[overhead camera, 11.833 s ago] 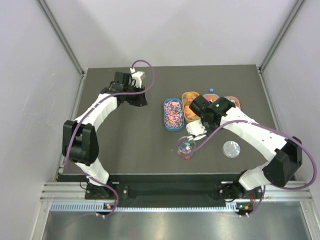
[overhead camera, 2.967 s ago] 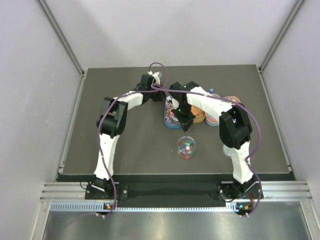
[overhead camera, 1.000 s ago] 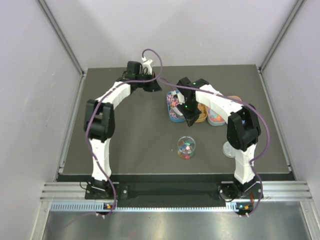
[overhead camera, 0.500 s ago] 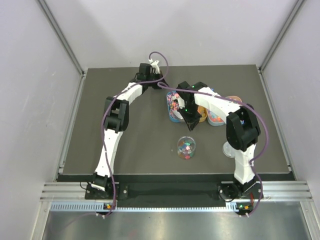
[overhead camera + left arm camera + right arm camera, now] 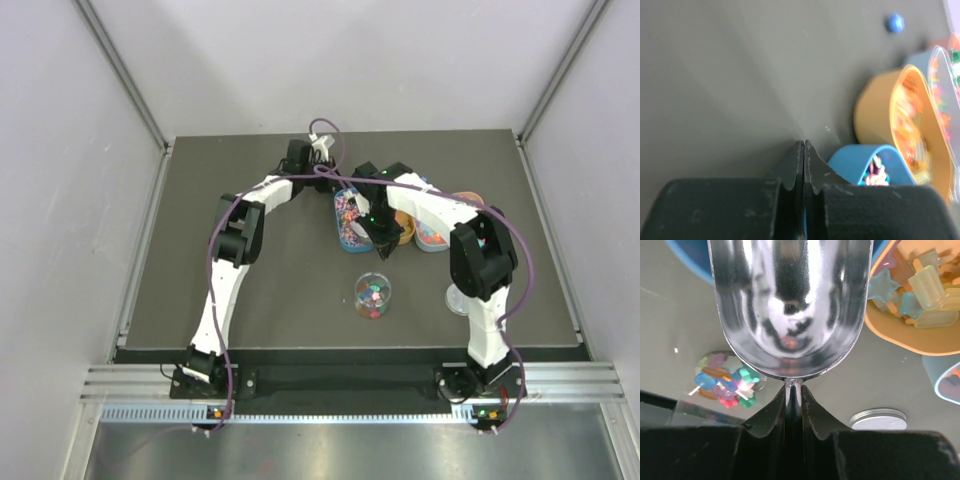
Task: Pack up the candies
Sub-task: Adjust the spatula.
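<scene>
r gripper (image 5: 793, 390) grips scoop (image 5: 790, 305); l arm (image 5: 262, 195) stretched far, l gripper (image 5: 804, 149) clenched empty, prob. by blue tray (image 5: 860, 157).

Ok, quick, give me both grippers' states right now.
Left gripper: closed, holding nothing.
Right gripper: closed on the handle of the metal scoop.
</scene>
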You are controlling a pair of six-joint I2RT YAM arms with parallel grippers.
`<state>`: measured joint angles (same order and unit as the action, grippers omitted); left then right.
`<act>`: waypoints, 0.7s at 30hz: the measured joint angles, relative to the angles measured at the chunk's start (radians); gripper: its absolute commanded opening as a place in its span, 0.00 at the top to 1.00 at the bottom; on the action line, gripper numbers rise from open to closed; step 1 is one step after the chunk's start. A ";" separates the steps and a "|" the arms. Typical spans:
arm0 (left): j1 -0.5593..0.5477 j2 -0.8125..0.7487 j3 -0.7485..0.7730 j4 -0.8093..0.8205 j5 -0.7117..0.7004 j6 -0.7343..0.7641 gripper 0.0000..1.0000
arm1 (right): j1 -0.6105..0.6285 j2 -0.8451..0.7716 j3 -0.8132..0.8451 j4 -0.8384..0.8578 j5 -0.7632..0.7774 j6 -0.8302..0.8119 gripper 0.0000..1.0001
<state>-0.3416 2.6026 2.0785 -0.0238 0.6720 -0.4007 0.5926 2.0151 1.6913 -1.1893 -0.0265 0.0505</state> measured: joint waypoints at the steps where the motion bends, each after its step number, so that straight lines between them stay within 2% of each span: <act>1: 0.000 -0.011 -0.034 0.012 0.011 -0.012 1.00 | 0.000 0.004 0.003 -0.002 0.007 -0.003 1.00; 10: 0.010 -0.158 -0.252 0.057 0.001 -0.016 1.00 | 0.000 0.023 0.023 -0.016 0.053 -0.068 1.00; 21: 0.010 -0.300 -0.419 0.104 -0.044 -0.006 0.98 | 0.012 0.015 0.055 -0.040 0.100 -0.140 1.00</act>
<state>-0.3317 2.3024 1.6596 0.0803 0.6277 -0.4065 0.6048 2.0304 1.7466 -1.2293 0.0734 -0.0891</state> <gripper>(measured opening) 0.010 0.118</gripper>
